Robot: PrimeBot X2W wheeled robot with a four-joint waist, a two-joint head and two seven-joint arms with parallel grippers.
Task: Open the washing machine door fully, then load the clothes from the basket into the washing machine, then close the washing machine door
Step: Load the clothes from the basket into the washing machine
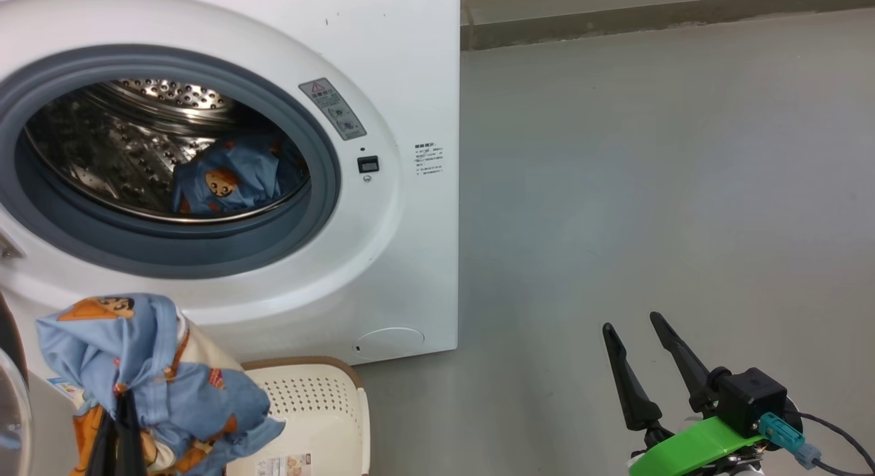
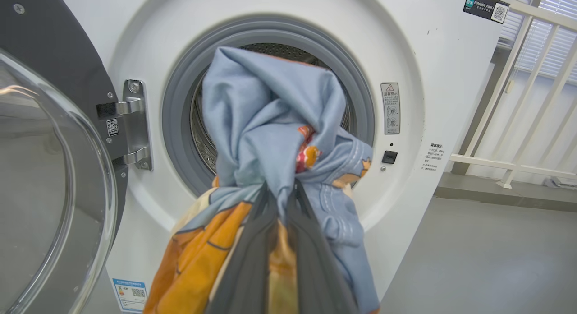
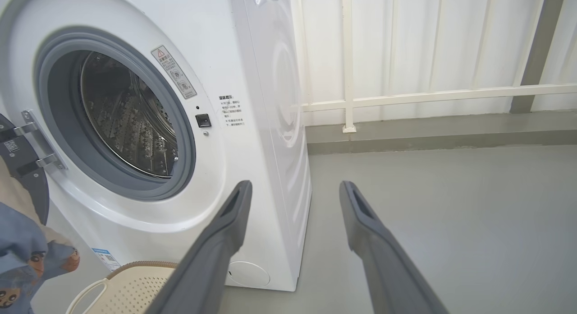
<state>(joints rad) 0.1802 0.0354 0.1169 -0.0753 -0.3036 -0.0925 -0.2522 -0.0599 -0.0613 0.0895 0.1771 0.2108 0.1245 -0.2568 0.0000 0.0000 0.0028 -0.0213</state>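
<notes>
Straight ahead of the robot the washing machine [image 1: 410, 86] is standing as a big white box, its round opening facing outward, a grey gasket [image 1: 325, 189] ringing the perforated steel drum [image 1: 137, 148]; to the right of the washing machine the grey floor [image 1: 649, 189] is stretching away; behind that side of the washing machine a white railing [image 3: 405, 97] is running along the wall; on the left of the washing machine the washing machine door [image 2: 45, 169] is hanging wide open on its metal hinge [image 2: 133, 124], its clear glass bowl bulging toward the left wrist camera; at the foot of the washing machine, below the opening, the basket [image 1: 321, 401] is sitting on the floor, cream and perforated, its brown rim lying near the round cap [image 1: 389, 341] low on the front panel; inside the washing machine one blue garment [image 1: 229, 178] printed with a cartoon face is lying at the bottom of the drum; in front of the washing machine, lower than the opening in the head view, a bundle of clothes [image 1: 137, 366] is hanging by the basket's left end, blue with orange and cream parts; the left gripper [image 2: 279, 192] is clenching this bundle, its two dark fingers pressing close together with fabric pinched between them and draping down both sides; well to the right of the washing machine, above the floor, the right gripper [image 1: 632, 323] is hovering with its jaws released, spreading wide and grasping nothing; low on the washing machine's front, near the door, a blue energy sticker [image 2: 130, 293] is showing.
</notes>
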